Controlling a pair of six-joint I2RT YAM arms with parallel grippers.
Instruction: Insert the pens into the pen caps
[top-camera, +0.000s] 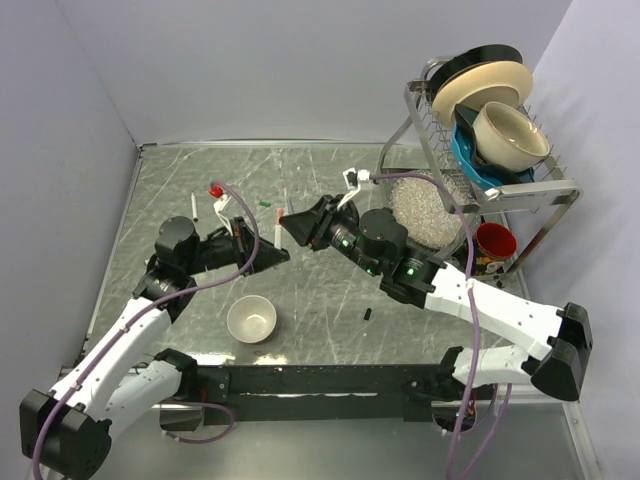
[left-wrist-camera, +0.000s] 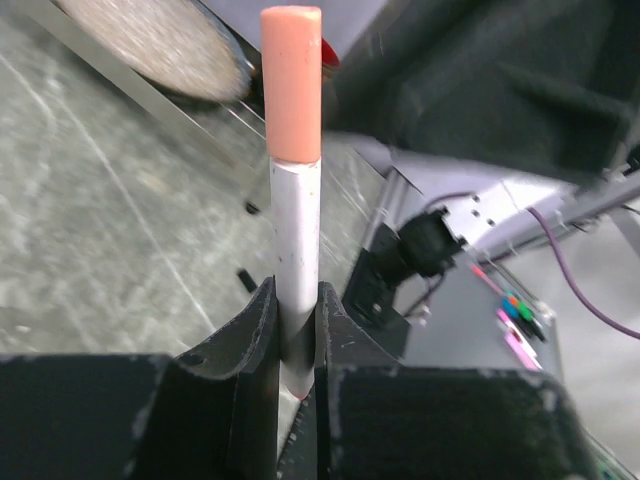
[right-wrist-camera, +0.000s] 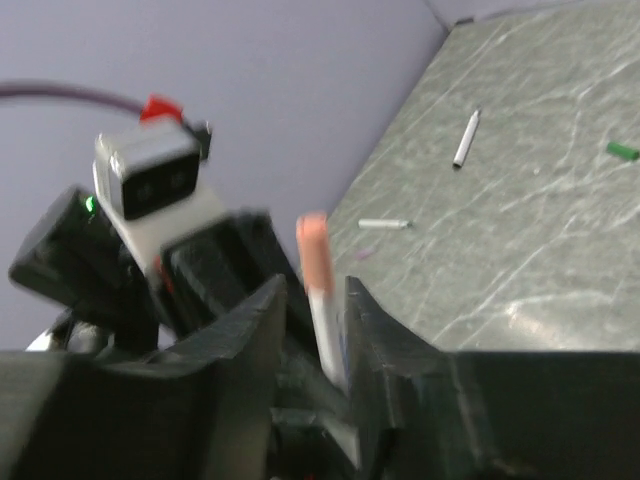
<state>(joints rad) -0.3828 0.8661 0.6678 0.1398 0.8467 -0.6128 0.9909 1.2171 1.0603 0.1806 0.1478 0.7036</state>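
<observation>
The left gripper (left-wrist-camera: 297, 315) is clenched on the lower barrel of a thin white-grey marker pen (left-wrist-camera: 297, 230). The pen stands upright between the black fingers (left-wrist-camera: 255, 340) at the centre of the left wrist view, with a short orange-red plastic cap (left-wrist-camera: 292, 85) seated on its upper end. In the top view this pen is held above the grey marbled table (top-camera: 300, 170) just left of centre, and the right gripper (top-camera: 292, 228) is immediately beside it. In the right wrist view the right gripper's jaws stand parted either side of the capped end, with a visible gap on the left side; the frame is blurred. A second white-grey pen (right-wrist-camera: 467, 138) and a third pen (right-wrist-camera: 384, 224) lie flat on the table, well apart from a small green cap (right-wrist-camera: 622, 151) at the right edge of that view. A small black cap (top-camera: 367, 314) lies alone at lower centre, to the right of a round white bowl (top-camera: 251, 319). A wire dish rack (top-camera: 540, 190) holding plates and bowls fills the upper right corner, with a red mug (top-camera: 495, 240) below it; the mug's markings are too small to read. Bare tabletop shows along the far edge at upper middle and between the bowl and the black cap. The table's left edge meets the lilac wall.
</observation>
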